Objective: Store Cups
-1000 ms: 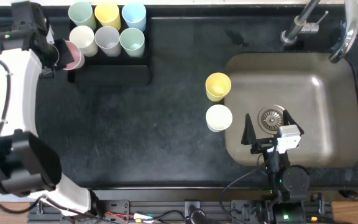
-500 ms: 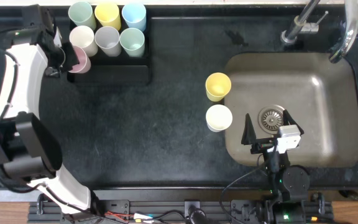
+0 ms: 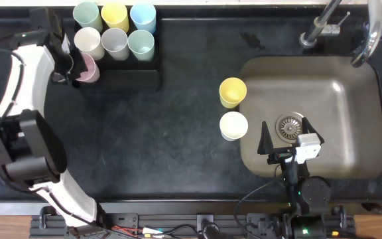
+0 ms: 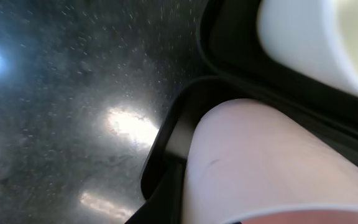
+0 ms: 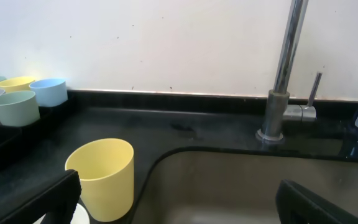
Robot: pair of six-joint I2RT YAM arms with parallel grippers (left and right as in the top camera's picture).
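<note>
Surface: black speckled worktop (image 3: 178,133), steel sink (image 3: 350,159).
Pink plastic cup (image 4: 260,155): tilted, bottom toward black tray (image 3: 131,81).
Left end effector (image 3: 71,65): grips cup.
Right end effector (image 3: 286,131): wide open, empty.

**Dark stone worktop and steel sink below a pale wall**

A rectangular brushed-steel sink basin (image 3: 337,79) with rounded corners is sunk into a black, finely speckled stone worktop (image 3: 178,133), which spreads wide to the sink's left. A round metal drain (image 3: 288,123) sits in the basin floor, toward its left side. Behind the sink a tall chrome tap (image 5: 284,68) rises from the worktop, with a thin lever beside it. A low black upstand (image 5: 166,99) runs along the back of the worktop behind the sink. Above it stands a plain off-white wall (image 5: 166,43). Far to the left of the sink, bright patches of reflected light (image 4: 129,127) gleam on the stone. In front of the worktop, well left of the sink, a brown wood-toned strip (image 3: 5,229) shows.
</note>
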